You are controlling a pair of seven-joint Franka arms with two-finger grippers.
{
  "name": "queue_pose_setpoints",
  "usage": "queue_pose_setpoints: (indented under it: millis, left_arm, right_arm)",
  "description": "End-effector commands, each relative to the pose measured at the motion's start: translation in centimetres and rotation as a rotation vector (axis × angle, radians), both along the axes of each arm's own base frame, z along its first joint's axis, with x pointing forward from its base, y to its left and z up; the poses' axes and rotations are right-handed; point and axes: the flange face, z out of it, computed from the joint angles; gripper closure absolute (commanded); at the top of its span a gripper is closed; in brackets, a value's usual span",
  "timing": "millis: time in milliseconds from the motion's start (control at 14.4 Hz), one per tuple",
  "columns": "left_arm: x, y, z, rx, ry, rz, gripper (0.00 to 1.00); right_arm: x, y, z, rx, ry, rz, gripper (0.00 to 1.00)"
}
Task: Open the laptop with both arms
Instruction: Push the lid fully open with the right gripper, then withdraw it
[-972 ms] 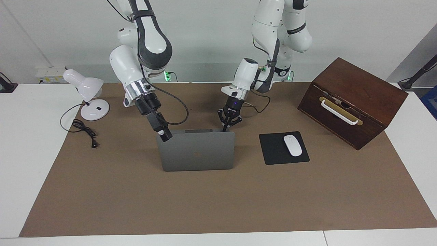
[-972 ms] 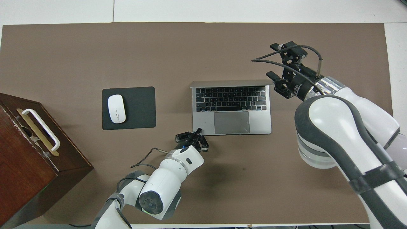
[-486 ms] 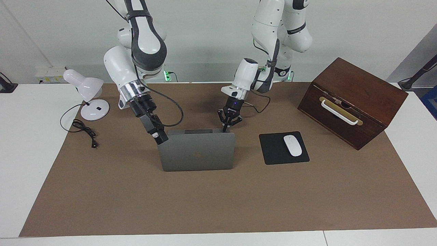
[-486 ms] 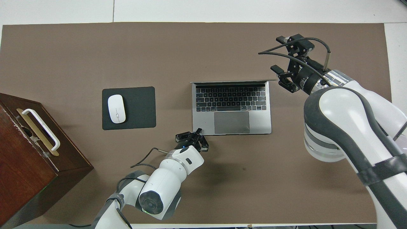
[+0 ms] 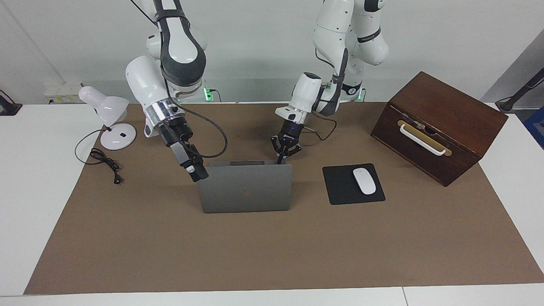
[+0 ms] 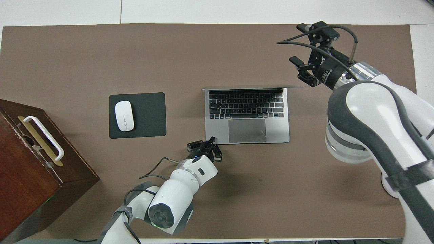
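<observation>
The silver-grey laptop stands open on the brown mat, its lid about upright and its back with the dark logo toward the facing camera. The keyboard shows from overhead. My left gripper is shut, with its tip down on the corner of the laptop's base nearest the robots, toward the left arm's end. My right gripper is open and hangs at the lid's upper corner toward the right arm's end, holding nothing. From overhead the right gripper is clear of the lid's edge.
A black mouse pad with a white mouse lies beside the laptop toward the left arm's end. A brown wooden box with a white handle stands past the pad. A white desk lamp and its cord are at the right arm's end.
The right gripper has drawn off the lid's corner upward and toward the facing camera. The lid has come a little more upright. The left gripper has stayed put on the base.
</observation>
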Motion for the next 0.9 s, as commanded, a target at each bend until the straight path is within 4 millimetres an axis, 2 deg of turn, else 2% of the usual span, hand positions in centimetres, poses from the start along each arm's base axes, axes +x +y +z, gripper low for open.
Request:
queue_pose_setpoints:
  millis: [0, 208, 416, 555, 763, 833]
  left_arm:
    - [0.9, 1.0, -4.7, 0.081, 0.038, 0.023, 1.00]
    - [0.9, 1.1, -4.7, 0.081, 0.037, 0.024, 1.00]
    - [1.0, 1.0, -4.5, 0.075, 0.037, 0.030, 1.00]
    - [1.6, 0.8, -3.3, 0.047, 0.025, 0.049, 1.00]
    - [2.0, 1.0, -0.3, -0.014, 0.006, 0.087, 1.00]
    - [2.4, 1.6, 0.5, -0.029, 0.002, 0.104, 1.00]
  right_arm:
    - [2.3, -0.5, 0.0, -0.005, -0.030, 0.016, 0.00]
    - [3.4, -0.9, -0.2, -0.080, -0.055, 0.051, 0.00]
    - [5.5, -1.7, 1.4, -0.075, -0.093, 0.066, 0.00]
    - [7.3, -2.7, 2.8, -0.082, -0.130, 0.076, 0.00]
    - [10.3, -6.0, 4.8, -0.249, -0.178, 0.165, 0.00]
    - [11.3, -6.8, 6.0, -0.297, -0.199, 0.198, 0.00]
